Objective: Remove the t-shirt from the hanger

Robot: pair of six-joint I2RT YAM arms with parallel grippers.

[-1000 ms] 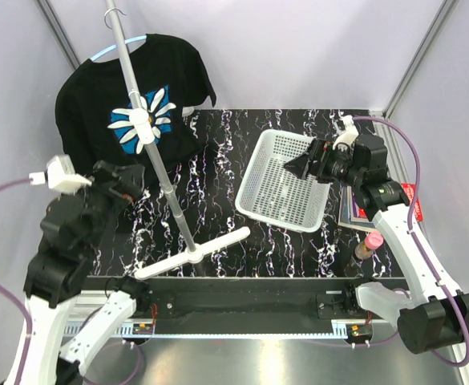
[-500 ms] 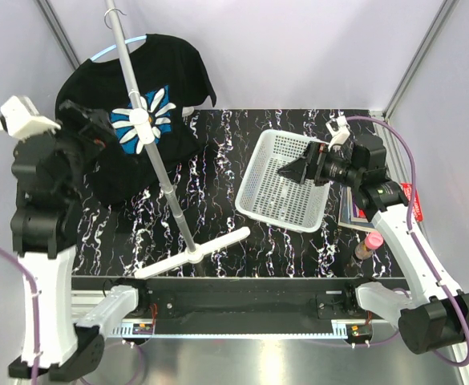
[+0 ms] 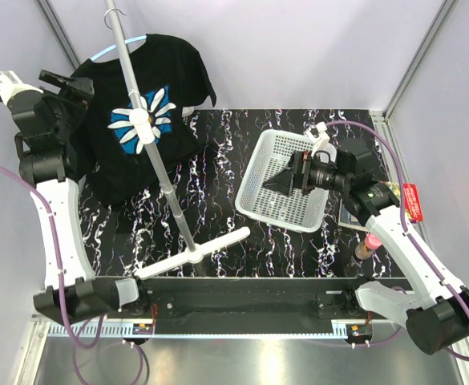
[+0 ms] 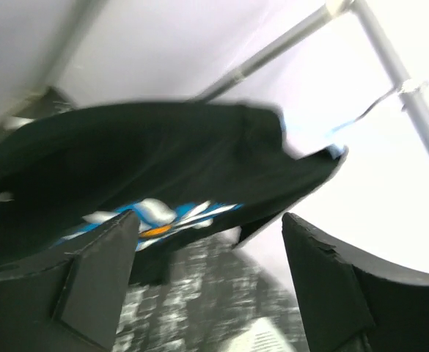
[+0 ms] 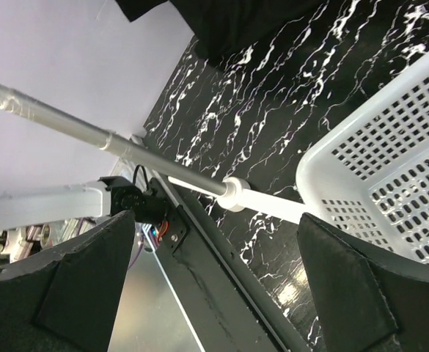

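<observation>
Well, overhead I judge this the approach: my left gripper (image 3: 67,83) hangs beside the shoulder of the black short-sleeved daisy-print cloth t-shirt (image 3: 174,76), draped on the thin light-blue curved hanger (image 3: 110,50). My right gripper (image 3: 286,180) hovers over the white plastic mesh basket (image 3: 276,134). Left wrist view: jaws spread, empty, the shirt ahead and apart, so next I must advance and pinch cloth. Right wrist view: jaws likewise released, the shirt well apart.
</observation>
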